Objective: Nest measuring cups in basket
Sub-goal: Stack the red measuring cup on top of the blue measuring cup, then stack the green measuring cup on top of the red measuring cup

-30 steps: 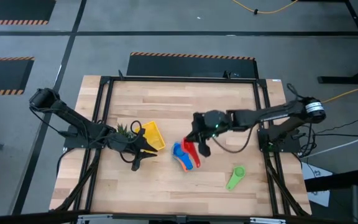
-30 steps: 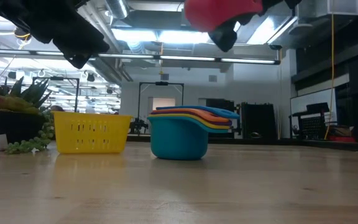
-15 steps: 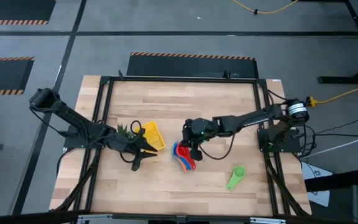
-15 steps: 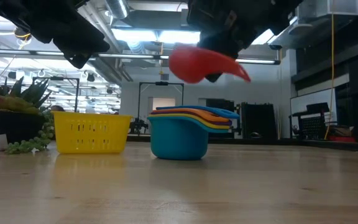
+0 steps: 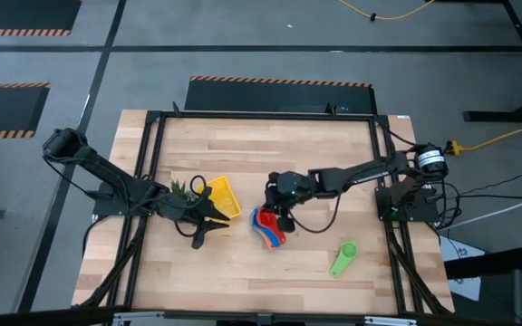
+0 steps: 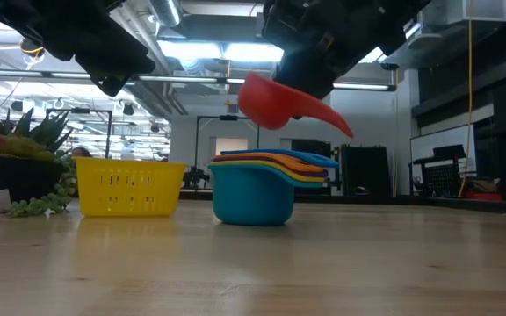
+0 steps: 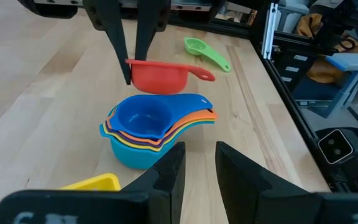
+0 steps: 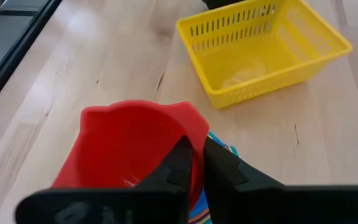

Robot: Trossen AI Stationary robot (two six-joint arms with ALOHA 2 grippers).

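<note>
Right gripper [image 5: 281,210], jaws clamped on red measuring cup [image 7: 159,76], hovers above nested cup stack [image 7: 146,127]; left gripper [image 7: 194,163], jaws narrowly parted, waits at the yellow basket's [image 8: 263,46] seven o'clock.

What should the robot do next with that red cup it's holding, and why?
Probably lower it straight down. The right tool grips the red cup just above the nested stack, not touching it, so easing down should seat it inside the top blue cup.

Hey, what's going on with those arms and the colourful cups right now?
Right tool shut on red cup, above nested stack. Left tool open, idle by empty yellow basket. Green cup lies loose. Nothing blocking.
</note>
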